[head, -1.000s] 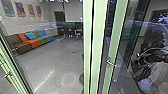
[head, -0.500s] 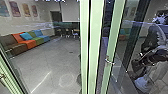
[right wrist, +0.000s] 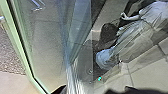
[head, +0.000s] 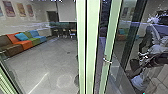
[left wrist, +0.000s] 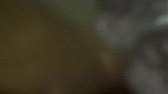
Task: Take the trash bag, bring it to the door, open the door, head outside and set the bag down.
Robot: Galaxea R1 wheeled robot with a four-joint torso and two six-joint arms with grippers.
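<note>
Glazed doorway, pale green frames: several uprights side by side in the head view, the rightmost bearing a metal handle (head: 107, 60). Glass pane (right wrist: 47, 37), edged by a green frame (right wrist: 18, 40), in the right wrist view; gravel (right wrist: 11, 53) beside it. Trash bag, apparently: a pale, creased, bulky shape (right wrist: 135, 37) showing in the glass above light paving tiles (right wrist: 143, 72), a small green light (right wrist: 99, 78) near it; whether it hangs or is held cannot be told. Left gripper and right gripper: state of each cannot be told, nor what either pinches. Room behind the glass: one sectional sofa (head: 13, 48) in brown, orange, green and blue, with a blue cushion (head: 21, 37) on it; coloured posters (head: 21, 9) on the wall above; chairs (head: 65, 33) at the far end; grey floor (head: 47, 58). Left wrist view: blurred brown and grey forms, not identifiable.
</note>
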